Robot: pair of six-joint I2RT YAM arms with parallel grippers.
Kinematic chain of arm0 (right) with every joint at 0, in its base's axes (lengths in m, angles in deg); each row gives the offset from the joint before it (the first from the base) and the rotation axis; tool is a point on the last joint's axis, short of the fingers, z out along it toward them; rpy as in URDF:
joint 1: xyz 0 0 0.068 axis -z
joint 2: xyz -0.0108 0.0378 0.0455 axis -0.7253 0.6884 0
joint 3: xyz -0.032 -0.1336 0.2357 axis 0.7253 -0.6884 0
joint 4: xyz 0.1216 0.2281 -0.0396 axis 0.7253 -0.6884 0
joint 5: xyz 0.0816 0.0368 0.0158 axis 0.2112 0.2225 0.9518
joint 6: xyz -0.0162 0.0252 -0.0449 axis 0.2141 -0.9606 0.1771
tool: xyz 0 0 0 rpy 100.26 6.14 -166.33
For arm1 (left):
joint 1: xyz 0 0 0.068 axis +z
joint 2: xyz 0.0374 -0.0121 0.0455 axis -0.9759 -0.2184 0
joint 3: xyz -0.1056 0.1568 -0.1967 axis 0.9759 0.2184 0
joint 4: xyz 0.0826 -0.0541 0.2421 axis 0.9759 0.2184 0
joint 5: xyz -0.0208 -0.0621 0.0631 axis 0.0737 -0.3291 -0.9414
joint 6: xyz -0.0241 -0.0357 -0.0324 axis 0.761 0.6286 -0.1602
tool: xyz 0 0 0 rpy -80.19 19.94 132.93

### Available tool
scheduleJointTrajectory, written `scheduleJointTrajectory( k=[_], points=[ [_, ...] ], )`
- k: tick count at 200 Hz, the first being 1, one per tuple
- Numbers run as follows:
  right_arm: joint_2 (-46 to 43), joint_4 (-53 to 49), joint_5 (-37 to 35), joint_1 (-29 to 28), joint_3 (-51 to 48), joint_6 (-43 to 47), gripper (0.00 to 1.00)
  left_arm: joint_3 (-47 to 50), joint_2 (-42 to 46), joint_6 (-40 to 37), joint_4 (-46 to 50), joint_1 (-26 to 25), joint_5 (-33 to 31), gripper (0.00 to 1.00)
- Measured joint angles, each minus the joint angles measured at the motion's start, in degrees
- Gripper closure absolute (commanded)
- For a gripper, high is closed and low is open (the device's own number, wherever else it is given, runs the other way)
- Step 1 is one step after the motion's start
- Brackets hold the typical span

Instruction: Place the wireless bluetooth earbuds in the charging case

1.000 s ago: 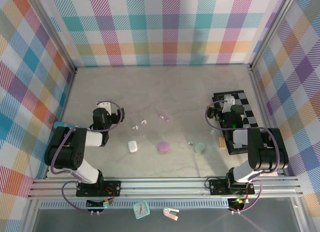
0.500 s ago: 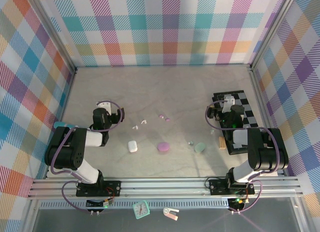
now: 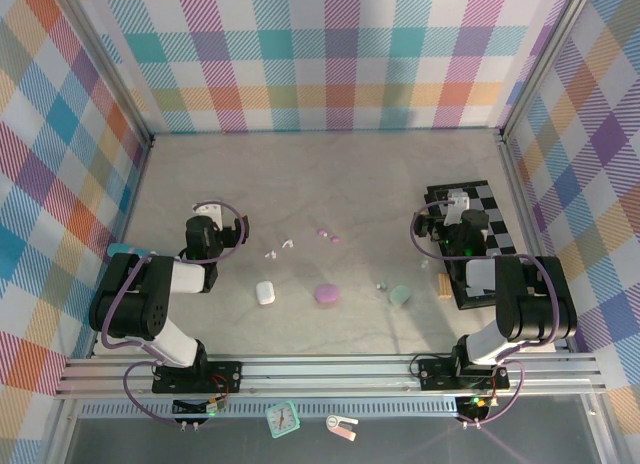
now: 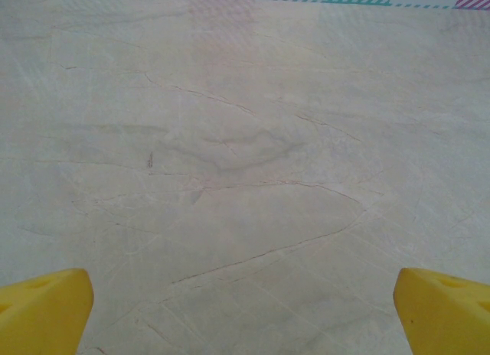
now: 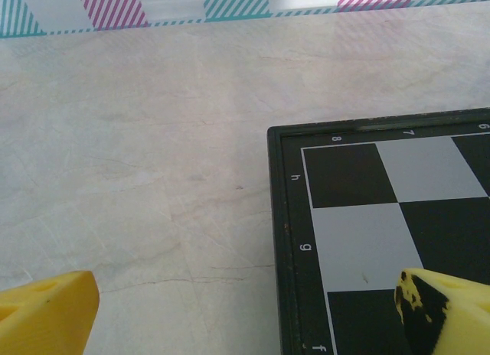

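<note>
Three pebble-like charging cases lie in a loose row near the middle of the desk [image 3: 330, 184]: a white case [image 3: 265, 293], a pink case [image 3: 327, 295] and a pale green case [image 3: 400, 296]. Behind them lie two white earbuds [image 3: 279, 248] and two pink earbuds [image 3: 328, 234]. A greyish earbud [image 3: 381, 284] sits just beside the green case.
</note>
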Motion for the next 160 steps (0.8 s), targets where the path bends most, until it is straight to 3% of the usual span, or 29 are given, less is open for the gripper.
scheduleJointTrajectory(
  k=[31,57,95,138,160],
  points=[
    [-0.74,-1.95,1.64,-0.15,0.00,0.61,0.01,-0.04,0.35,-0.02,0.90,0.00,0.00,0.00],
    [-4.85,-7.17,2.67,-1.81,0.48,2.99,0.01,-1.11,4.61,-0.09,7.41,-0.24,-0.09,0.00],
    [-10.27,-15.72,4.61,-7.08,3.93,8.52,0.01,-3.69,13.75,-1.66,14.14,-2.56,-0.70,0.00],
    [-11.98,-22.64,6.58,-12.55,5.66,13.33,0.01,-5.11,18.45,-3.39,19.43,-4.20,-0.44,0.00],
    [-12.07,-29.33,8.85,-16.39,8.52,18.58,0.01,-5.31,21.14,-3.74,22.69,-4.37,2.51,0.00]
  ],
)
